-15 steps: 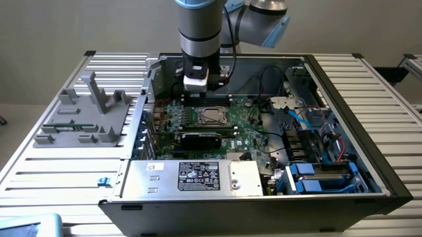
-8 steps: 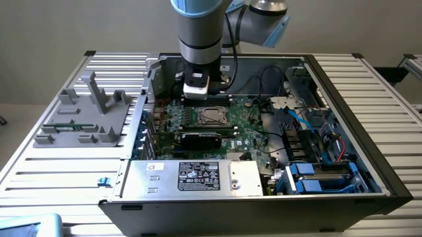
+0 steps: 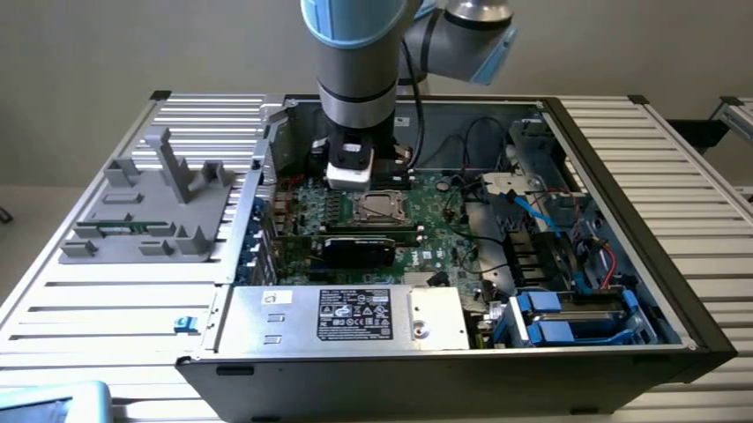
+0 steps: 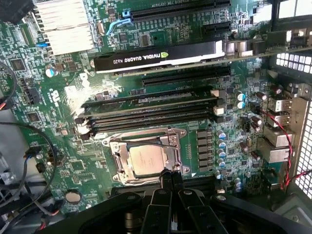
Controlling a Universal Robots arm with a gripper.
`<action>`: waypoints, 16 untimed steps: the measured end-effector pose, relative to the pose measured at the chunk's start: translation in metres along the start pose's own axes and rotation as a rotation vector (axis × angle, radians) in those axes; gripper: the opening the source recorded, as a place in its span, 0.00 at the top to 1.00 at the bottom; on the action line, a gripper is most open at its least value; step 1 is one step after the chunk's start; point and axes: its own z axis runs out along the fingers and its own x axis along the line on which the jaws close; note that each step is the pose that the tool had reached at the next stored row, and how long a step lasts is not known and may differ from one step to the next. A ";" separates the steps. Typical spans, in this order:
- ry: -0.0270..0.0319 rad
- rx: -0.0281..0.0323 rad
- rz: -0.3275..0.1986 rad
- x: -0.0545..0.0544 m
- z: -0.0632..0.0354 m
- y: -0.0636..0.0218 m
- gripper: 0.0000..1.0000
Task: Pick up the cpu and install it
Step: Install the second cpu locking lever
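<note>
The cpu (image 4: 146, 161), a small square chip with a silver-grey top, lies flat inside the metal-framed socket (image 4: 118, 155) on the green motherboard. In the exterior view the cpu (image 3: 376, 207) sits mid-board inside the open computer case. My gripper (image 4: 171, 179) hangs just above the socket's edge, its two black fingers pressed together with nothing between them. The exterior view has the gripper (image 3: 351, 181) slightly toward that view's left of the socket, under the blue-and-grey arm.
A black graphics card (image 4: 161, 56) stands beyond the memory slots (image 4: 151, 109). A finned heat sink (image 4: 61, 24) and loose black cables (image 4: 29, 161) flank the board. The case holds a power supply (image 3: 341, 317) and blue drive bays (image 3: 565, 317). A grey fixture (image 3: 153, 211) stands outside.
</note>
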 end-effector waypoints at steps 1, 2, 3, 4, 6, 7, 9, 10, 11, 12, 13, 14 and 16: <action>-0.0012 0.0013 0.001 0.000 0.0003 0.0021 0.88; -0.0025 0.0024 0.002 0.001 0.0006 0.0041 0.88; -0.0036 0.0033 0.004 0.001 0.0010 0.0057 0.88; -0.0044 0.0041 0.007 0.001 0.0017 0.0071 0.88; -0.0046 0.0049 0.012 0.001 0.0037 0.0091 0.88; -0.0041 0.0050 0.015 0.001 0.0050 0.0099 0.88; -0.0034 0.0050 0.020 0.001 0.0076 0.0112 0.88; -0.0033 0.0050 0.023 0.002 0.0089 0.0119 0.88; -0.0032 0.0047 0.026 0.002 0.0101 0.0125 0.88; -0.0033 0.0046 0.029 0.002 0.0113 0.0132 0.88; -0.0037 0.0044 0.032 0.001 0.0124 0.0139 0.88; -0.0043 0.0042 0.035 0.001 0.0135 0.0147 0.88; -0.0054 0.0038 0.042 0.001 0.0161 0.0161 0.88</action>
